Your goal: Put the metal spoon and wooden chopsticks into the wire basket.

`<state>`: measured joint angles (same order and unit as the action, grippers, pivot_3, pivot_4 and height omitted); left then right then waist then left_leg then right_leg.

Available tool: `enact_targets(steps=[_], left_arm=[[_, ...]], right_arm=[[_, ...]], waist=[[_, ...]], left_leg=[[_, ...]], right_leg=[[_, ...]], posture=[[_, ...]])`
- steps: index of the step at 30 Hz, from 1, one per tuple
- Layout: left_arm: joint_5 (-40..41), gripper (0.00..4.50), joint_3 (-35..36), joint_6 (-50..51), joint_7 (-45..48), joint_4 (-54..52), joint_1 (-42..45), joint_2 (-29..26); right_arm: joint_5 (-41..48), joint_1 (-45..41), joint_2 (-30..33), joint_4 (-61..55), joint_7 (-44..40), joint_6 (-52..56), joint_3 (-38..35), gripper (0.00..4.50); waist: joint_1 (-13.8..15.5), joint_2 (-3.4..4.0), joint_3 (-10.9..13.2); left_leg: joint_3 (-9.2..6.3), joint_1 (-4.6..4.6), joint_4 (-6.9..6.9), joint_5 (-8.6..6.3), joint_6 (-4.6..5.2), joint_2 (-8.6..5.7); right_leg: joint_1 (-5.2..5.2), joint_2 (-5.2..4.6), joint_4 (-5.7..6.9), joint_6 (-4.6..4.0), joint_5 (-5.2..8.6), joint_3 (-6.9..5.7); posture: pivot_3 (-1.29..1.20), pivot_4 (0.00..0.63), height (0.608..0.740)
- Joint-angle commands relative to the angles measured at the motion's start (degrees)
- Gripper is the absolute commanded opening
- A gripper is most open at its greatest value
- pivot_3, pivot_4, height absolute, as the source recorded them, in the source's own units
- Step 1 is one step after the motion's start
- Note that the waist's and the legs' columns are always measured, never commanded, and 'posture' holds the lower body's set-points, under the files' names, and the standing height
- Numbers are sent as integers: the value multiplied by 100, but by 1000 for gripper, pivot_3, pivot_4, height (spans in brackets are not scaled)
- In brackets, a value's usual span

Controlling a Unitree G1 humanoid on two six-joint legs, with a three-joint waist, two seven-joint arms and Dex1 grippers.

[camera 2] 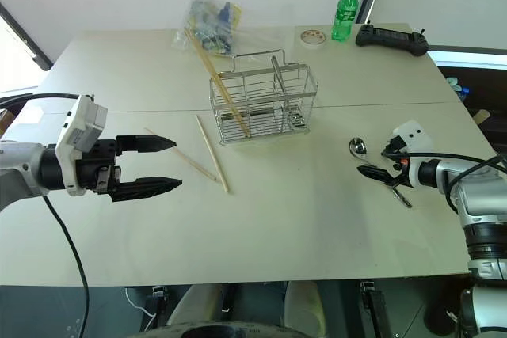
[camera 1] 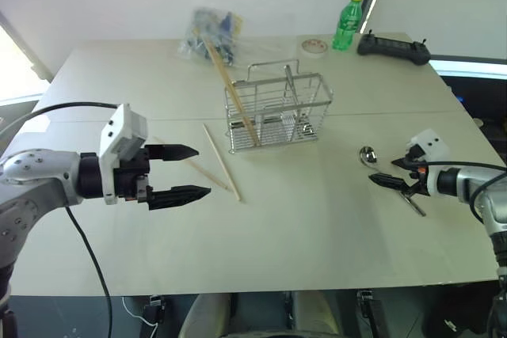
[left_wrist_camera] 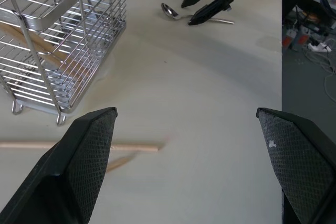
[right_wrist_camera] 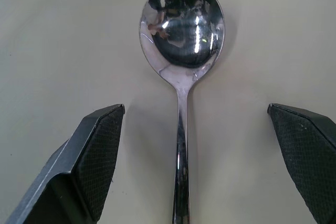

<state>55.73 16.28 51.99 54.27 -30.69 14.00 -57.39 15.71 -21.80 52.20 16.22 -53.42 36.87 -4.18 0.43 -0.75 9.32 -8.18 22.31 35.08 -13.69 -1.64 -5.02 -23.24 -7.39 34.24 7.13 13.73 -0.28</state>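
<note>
Where the right claw (camera 2: 379, 165) hangs low over the table (camera 1: 317, 227), lies the spoon (right_wrist_camera: 181, 77), flat, bowl up, handle running back between the two fingers. Claw spread wide, a finger (right_wrist_camera: 97, 156) on either side of the handle, neither touching it, nothing held. Seen from the head, spoon bowl (camera 1: 368, 155) just ahead of the fingertips, right of the basket and apart from it.

Near table centre, the basket (camera 1: 277, 112), upright, wire handles on top, dividers inside. Two chopsticks (camera 1: 232, 89) already in its left compartment, leaning back and to the left, top ends well above the rim. Two more chopsticks flat on the table just left of and in front of the basket: one (camera 1: 221, 161) running from near the basket's front left corner toward the near edge, the other (camera 1: 207, 172) crossing toward it at a shallow angle, their near ends close together.

Further left, the left claw (camera 1: 186, 172), raised above the table, pointing right toward the loose chopsticks, fingers wide apart, empty.

Along the far edge: a clear bag (camera 1: 210, 33) of items behind the basket, a roll of tape (camera 1: 314, 47), a green bottle (camera 1: 347, 23), a black controller (camera 1: 394, 47).
</note>
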Motion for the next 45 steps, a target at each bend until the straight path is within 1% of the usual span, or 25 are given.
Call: enact_targets(steps=[1,7,15,22,24,25,27,29,30,31,33,34,45], left_arm=[[36,4500,23,-81,9,-109,139,-58],[63,4500,-13,-61,-39,-120,196,-28],[143,4500,119,-35,-128,-191,104,-41],[206,4500,107,-80,-250,-278,7,-7],[211,4500,93,-93,-272,-284,6,11],[213,4500,86,-99,-285,-283,10,22],[212,4500,76,-114,-311,-284,18,43],[220,4500,70,-124,-329,-289,25,58],[227,4500,68,-127,-333,-279,38,62],[230,4500,64,-130,-340,-275,51,71],[230,4500,54,-132,-347,-248,89,78],[226,4500,48,-135,-350,-230,112,80],[211,4500,24,-129,-296,-109,278,67]], right_arm=[[-189,-366,139,97,-141,115,215,4485],[-438,-914,275,350,-570,583,754,4485],[-686,-1020,533,104,-1014,1028,1271,4485],[-820,-1101,527,43,-990,1395,1444,4485],[-714,-1165,433,48,-967,1562,1351,4485],[-687,-1194,405,39,-948,1637,1326,4246],[-683,-1218,382,7,-911,1748,1314,3593],[-687,-1202,372,-11,-887,1791,1306,2531],[-689,-1189,358,-11,-864,1799,1296,2138],[-692,-1174,349,-2,-842,1796,1285,1486],[-729,-1154,345,16,-792,1762,1289,487],[-740,-1155,342,27,-766,1773,1291,63],[-799,-1050,334,85,-656,1547,1290,63]], waist=[[-7,0,0],[-11,-1,1],[11,-4,-1],[25,-15,-7],[27,-18,-9],[24,-18,-9],[22,-18,-9],[21,-18,-9],[20,-18,-9],[18,-18,-9],[16,-18,-9],[15,-19,-10],[4,-22,-12]], left_leg=[[0,0,0,0,0,0],[0,-1,-2,0,0,-1],[-1,-1,-3,0,0,-1],[-1,-1,0,-1,-1,-2],[-1,-1,0,-1,-1,-2],[-1,-1,0,-1,-1,-2],[-1,-1,0,-1,-1,-2],[-2,-1,0,-1,-1,-2],[-2,-1,-1,-1,-1,-2],[-1,-1,-1,-1,-1,-2],[-1,-1,0,-1,-1,-2],[-1,-2,0,-1,-1,-2],[0,-5,8,0,-1,-2]], right_leg=[[0,0,0,0,0,0],[0,0,1,1,-2,0],[0,0,0,2,-2,0],[2,0,1,2,-3,0],[2,0,1,2,-3,0],[2,0,1,2,-3,0],[2,0,1,2,-3,0],[1,0,2,2,-3,0],[1,0,2,3,-3,0],[1,0,2,3,-3,0],[1,1,2,4,-4,0],[1,1,3,4,-4,0],[6,1,6,7,-11,1]], posture=[[0,150,713],[0,150,713],[0,150,713],[0,150,713],[0,150,713],[0,150,713],[0,150,713],[0,150,713],[0,150,713],[0,150,713],[0,150,713],[0,150,713],[0,150,713]])
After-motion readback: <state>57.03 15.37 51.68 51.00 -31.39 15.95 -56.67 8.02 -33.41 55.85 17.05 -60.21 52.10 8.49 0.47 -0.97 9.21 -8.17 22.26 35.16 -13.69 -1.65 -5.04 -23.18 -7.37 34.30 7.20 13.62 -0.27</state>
